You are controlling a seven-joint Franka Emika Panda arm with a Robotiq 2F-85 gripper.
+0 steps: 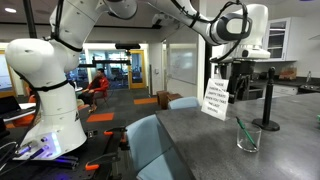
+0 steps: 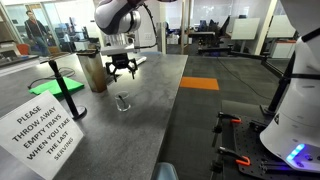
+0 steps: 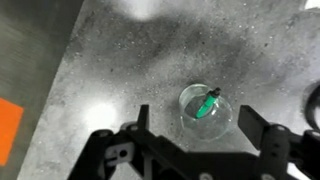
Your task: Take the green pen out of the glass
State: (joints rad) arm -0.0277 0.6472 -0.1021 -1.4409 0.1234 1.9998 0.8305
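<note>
An open office with glass partitions lay behind a grey speckled bench [image 3: 100,60], which filled most of the wrist view. Right of centre in that view stood the glass [image 3: 207,112], and the green pen [image 3: 209,102] leaned inside it with its upper end against the rim.

In an exterior view the glass [image 1: 248,135] sat at the lower right of the frame, near a black post [image 1: 268,108] with a round base and a white paper sign [image 1: 215,100]. The pen [image 1: 243,128] slanted up just past the rim. The pincer [image 1: 236,72] hung above the glass, clearly apart from it. In an exterior view from the far side, the pincer [image 2: 122,68] appeared in the upper middle of the frame with the glass [image 2: 123,102] right below.

In the wrist view the fingers [image 3: 143,118] were spread wide on either side of the glass and held nothing.

By these signs no part of the task itself was done: the pen was neither gripped nor lifted. Only the approach looked settled, with the pincer lined up over the glass. What was left was probably the whole working part: coming down, closing on the pen's upper end, and drawing it up clear of the rim without tipping the glass.
</note>
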